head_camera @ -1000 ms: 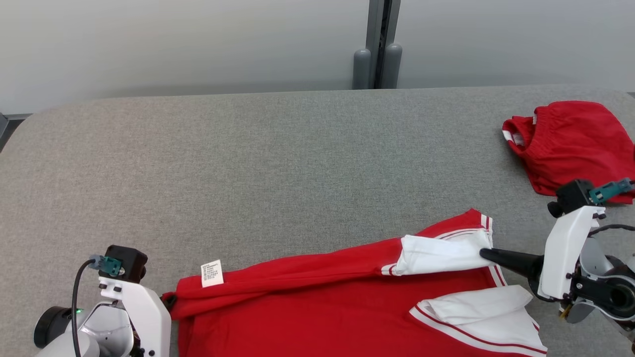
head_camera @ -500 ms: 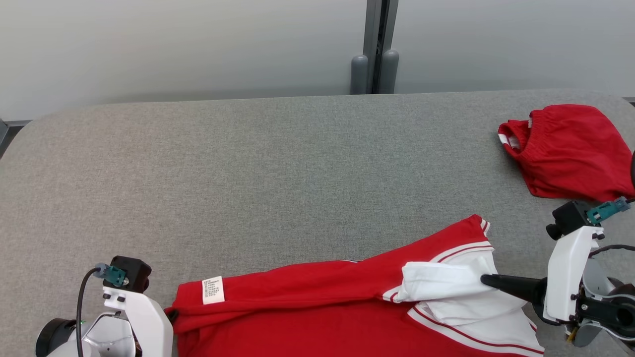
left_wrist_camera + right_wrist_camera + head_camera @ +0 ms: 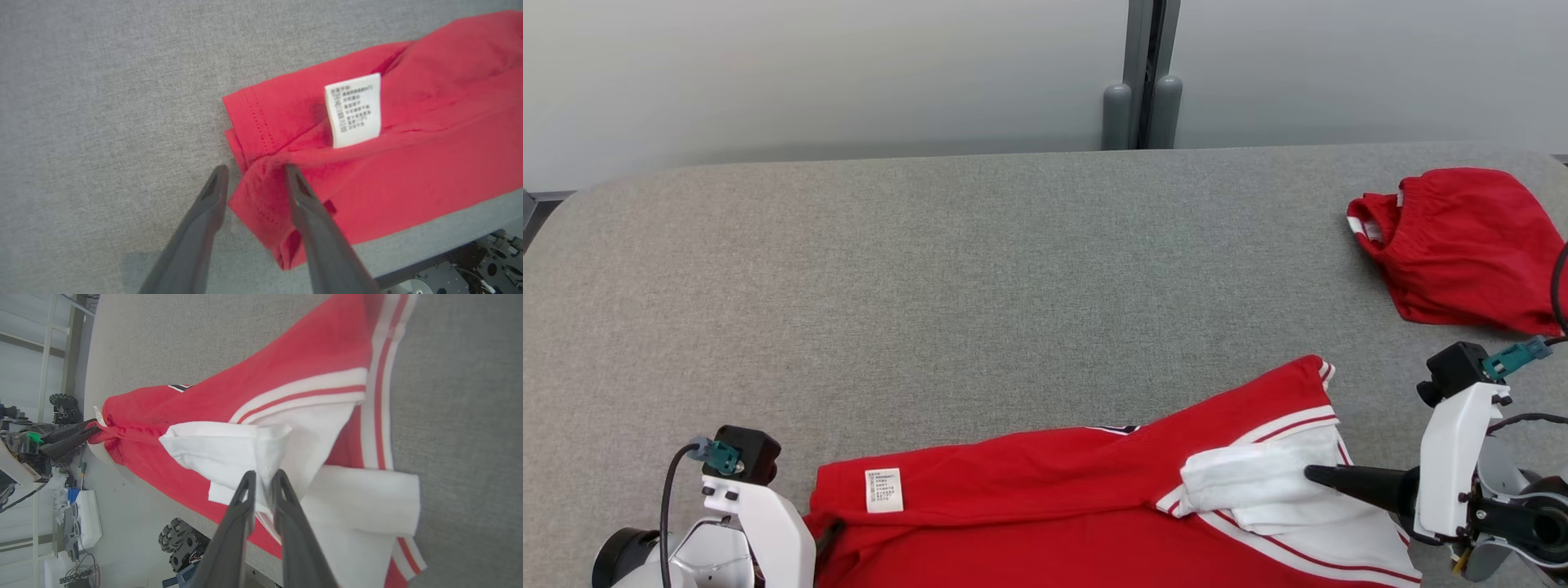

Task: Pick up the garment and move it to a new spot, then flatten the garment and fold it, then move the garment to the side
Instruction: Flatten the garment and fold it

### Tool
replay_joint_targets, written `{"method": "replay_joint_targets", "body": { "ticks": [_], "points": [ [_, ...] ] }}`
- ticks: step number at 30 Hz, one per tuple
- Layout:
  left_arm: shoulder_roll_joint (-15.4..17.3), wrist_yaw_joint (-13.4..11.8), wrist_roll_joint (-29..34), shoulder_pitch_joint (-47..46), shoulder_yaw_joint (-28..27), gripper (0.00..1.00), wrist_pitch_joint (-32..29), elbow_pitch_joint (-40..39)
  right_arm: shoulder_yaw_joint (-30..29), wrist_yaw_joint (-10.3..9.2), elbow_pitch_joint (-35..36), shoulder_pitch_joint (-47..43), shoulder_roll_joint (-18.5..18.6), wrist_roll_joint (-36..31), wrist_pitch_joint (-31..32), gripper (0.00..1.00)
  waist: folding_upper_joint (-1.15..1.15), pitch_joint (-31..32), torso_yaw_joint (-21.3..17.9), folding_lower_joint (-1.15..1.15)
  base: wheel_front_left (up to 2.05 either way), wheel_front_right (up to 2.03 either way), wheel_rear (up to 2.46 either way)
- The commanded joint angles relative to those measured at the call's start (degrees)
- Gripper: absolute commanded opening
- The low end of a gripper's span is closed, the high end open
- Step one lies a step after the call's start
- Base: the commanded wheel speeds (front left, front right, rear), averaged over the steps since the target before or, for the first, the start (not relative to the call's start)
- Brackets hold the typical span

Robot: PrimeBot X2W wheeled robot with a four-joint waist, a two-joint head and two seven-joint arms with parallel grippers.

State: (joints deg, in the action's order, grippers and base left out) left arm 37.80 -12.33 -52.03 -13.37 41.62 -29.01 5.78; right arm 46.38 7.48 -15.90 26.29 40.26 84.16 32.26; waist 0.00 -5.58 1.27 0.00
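Observation:
The garment [image 3: 1054, 490], a red shirt with white striped sleeves, lies folded lengthwise along the near edge of the grey table [image 3: 931, 286]. Its white care label [image 3: 354, 110] faces up by the left hem. In the left wrist view my left gripper [image 3: 254, 173] is open, and the red hem corner lies loose between its fingers. My right gripper [image 3: 263, 475] points left at the upper white sleeve [image 3: 229, 445], its jaws a little apart with the sleeve's folded edge between the tips. In the head view its dark tip [image 3: 1311, 474] rests on that sleeve [image 3: 1241, 482].
A second red garment [image 3: 1462, 245] lies bunched at the far right of the table. A grey post [image 3: 1143, 82] stands behind the table's far edge. The shirt lies just inside the near table edge [image 3: 429, 245], with floor equipment below.
The lifted folded edge and sleeve have come down toward the near edge onto the shirt. Both grippers' jaws have parted, the left one widely, letting go of the hem.

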Motion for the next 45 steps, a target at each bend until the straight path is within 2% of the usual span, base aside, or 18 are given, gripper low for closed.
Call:
{"method": "replay_joint_targets", "body": {
  "ticks": [1, 5, 16, 21, 25, 28, 36, 45],
  "points": [
    [0.29, 0.19, -0.09, -0.64, -0.1, 1.0, -0.05, 0.21, -0.63, 0.04, -0.25, -1.08, 0.12, -0.28, 0.05, 1.0, 0.0, 0.15, 0.06, 0.0, 0.0, 0.0, 0.0],
    [0.68, 0.0, -0.26, -0.22, -0.22, 1.0, -0.15, 0.31, -2.03, 0.04, 1.56, -2.28, 0.02, 0.98, -0.62, 1.0, 0.0, 0.76, 0.17, 0.0, 0.0, 0.0, 0.0],
    [2.44, -1.71, -1.25, 2.27, -1.88, 1.0, 1.44, -2.22, -5.1, 0.04, 6.47, -8.63, 3.4, 2.37, -2.5, 1.0, 0.0, 2.6, -0.19, 0.0, 0.0, 0.0, 0.0],
    [3.0, -4.03, -1.46, 3.81, -3.86, 1.0, 3.99, -5.61, -8.11, 0.04, 9.91, -9.96, 4.05, 0.85, -7.4, 1.0, 0.0, 2.94, -0.86, 0.0, 0.0, 0.0, 0.0],
    [3.6, -6.45, -1.11, 5.41, -5.77, 1.0, 6.49, -9.19, -11.12, 0.04, 11.37, -11.48, 3.65, -2.46, -13.73, 1.0, 0.0, 2.87, -1.31, 0.0, 0.0, 0.0, 0.0],
    [4.25, -7.97, 0.13, 5.92, -6.4, 1.0, 8.07, -11.27, -12.97, 0.04, 10.78, -12.27, 2.23, -5.4, -17.55, 1.0, 0.0, 2.84, -1.44, 0.0, 0.0, 0.0, 0.0],
    [1.71, -10.67, 1.91, 7.55, -8.64, 1.0, 15.37, -13.24, -19.14, 0.04, 7.09, -14.44, -4.78, -12.64, -25.62, 1.0, 0.0, 3.06, -1.53, 0.0, 0.0, 0.0, 0.0],
    [-3.97, -12.49, 5.47, 8.4, -11.11, 1.0, 29.44, -9.64, -27.11, 0.04, 3.38, -17.42, -14.27, -23.29, -33.31, 1.0, 0.0, 3.16, -1.3, 0.0, 0.0, 0.0, 0.0]
  ]
}}
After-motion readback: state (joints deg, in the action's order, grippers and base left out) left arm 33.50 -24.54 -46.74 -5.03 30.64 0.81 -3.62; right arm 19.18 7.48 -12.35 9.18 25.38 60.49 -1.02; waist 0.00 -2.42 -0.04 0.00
